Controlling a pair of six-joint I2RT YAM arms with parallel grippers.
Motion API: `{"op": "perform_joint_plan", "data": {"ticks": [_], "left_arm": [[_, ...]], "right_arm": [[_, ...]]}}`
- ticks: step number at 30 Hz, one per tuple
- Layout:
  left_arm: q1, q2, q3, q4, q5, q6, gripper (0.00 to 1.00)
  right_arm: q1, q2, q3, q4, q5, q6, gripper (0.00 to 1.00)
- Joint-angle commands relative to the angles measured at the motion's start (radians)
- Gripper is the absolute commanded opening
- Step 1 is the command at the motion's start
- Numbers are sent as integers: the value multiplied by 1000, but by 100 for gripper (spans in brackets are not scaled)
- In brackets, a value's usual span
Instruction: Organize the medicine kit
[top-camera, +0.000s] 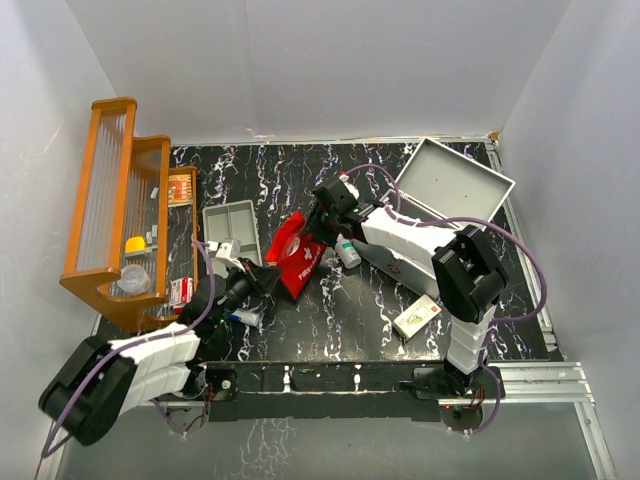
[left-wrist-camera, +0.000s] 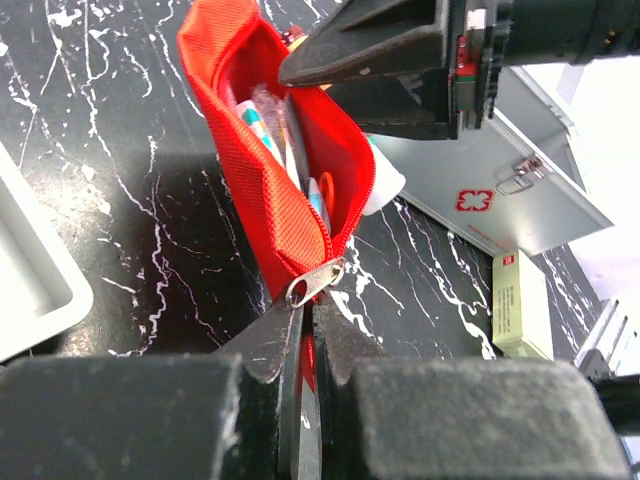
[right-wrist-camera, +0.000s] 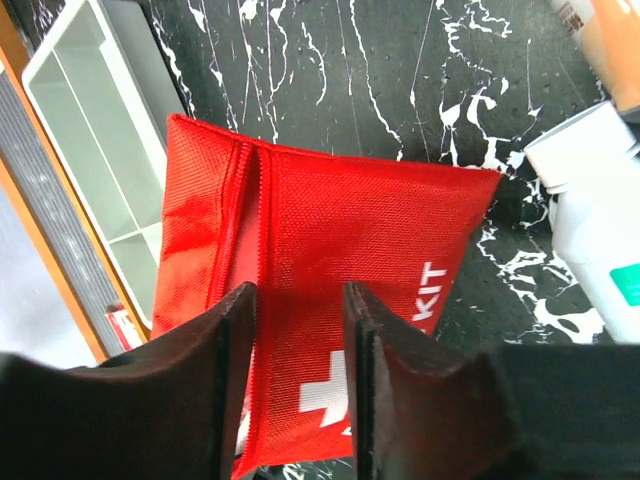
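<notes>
The red first-aid pouch (top-camera: 300, 255) is held up over mid-table, unzipped, with several small items inside (left-wrist-camera: 275, 130). My left gripper (top-camera: 268, 280) is shut on the pouch's near end, just below the zipper pull (left-wrist-camera: 315, 282). My right gripper (top-camera: 325, 215) hovers over the pouch's far side, its jaws apart above the white-cross face (right-wrist-camera: 340, 210). The medicine kit (top-camera: 455, 180) is a light-grey metal case lying opened at the back right. Its panel with a red cross and a latch (left-wrist-camera: 490, 190) shows behind the pouch.
A shallow grey tray (top-camera: 232, 228) sits left of the pouch, beside a wooden rack (top-camera: 120, 210) holding small items. A white bottle (top-camera: 347, 250) lies right of the pouch. A small box (top-camera: 417, 317) lies near the front right, and a tube (top-camera: 245, 318) lies by my left arm.
</notes>
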Motion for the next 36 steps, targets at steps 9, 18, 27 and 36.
{"op": "perform_joint_plan", "data": {"ticks": [9,18,27,36], "left_arm": [[-2,-302,159,-468,94,131,0],[-2,-287,303,-646,169,220,0],[-3,-235,470,-835,240,436,0],[-2,-209,516,-877,267,579,0]], "right_arm": [[-35,-317,-179,205,-224,-511,59],[16,-465,-293,308,-369,-665,57],[72,-464,-223,214,-259,-447,49],[99,-404,-173,203,-309,-276,53]]}}
